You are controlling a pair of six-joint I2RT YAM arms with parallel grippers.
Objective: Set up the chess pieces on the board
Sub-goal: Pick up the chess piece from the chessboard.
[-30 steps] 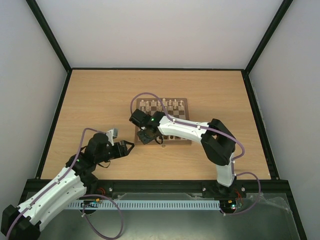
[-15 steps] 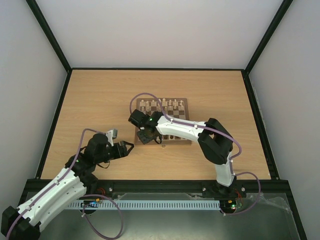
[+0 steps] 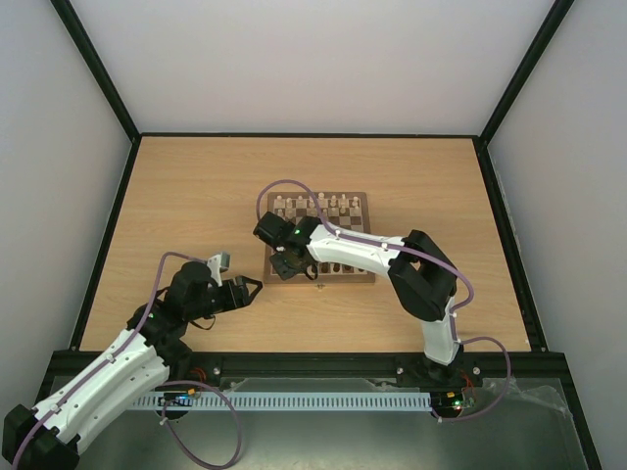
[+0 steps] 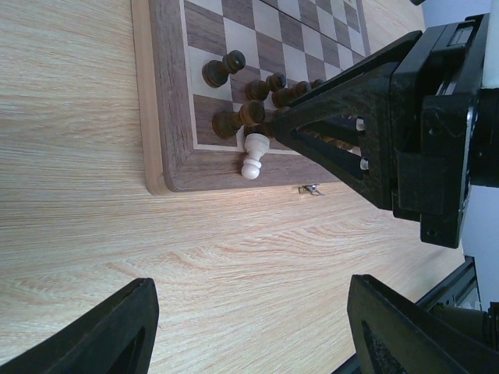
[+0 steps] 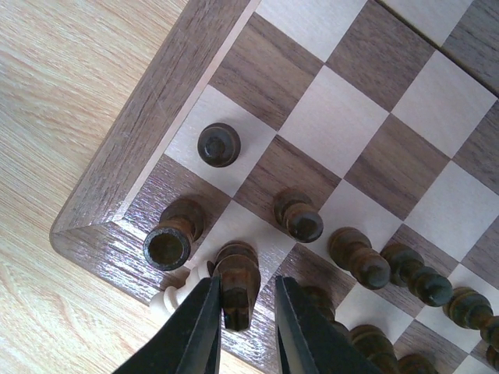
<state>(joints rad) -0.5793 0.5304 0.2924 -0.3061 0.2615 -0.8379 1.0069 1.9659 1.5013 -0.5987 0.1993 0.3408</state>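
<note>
Right arm's wrist has nudged slightly toward the top of the overhead frame versus a second ago; the left arm hasn't budged. Right gripper (image 5: 238, 331) sits over the board's (image 3: 368, 223) lower-left corner. Its fingers (image 5: 199, 327) are either side of an upright dark piece (image 5: 236, 282), but I can't tell if they're actually pinching it. One pale pawn (image 4: 253, 156) lies tipped at the dark border right beside that, and the other pale chess pieces (image 3: 318, 206) stand along the board's top edge. Left gripper (image 4: 257, 335) hovers over the bench (image 3: 196, 196) at lower left, fingers spread wide.
</note>
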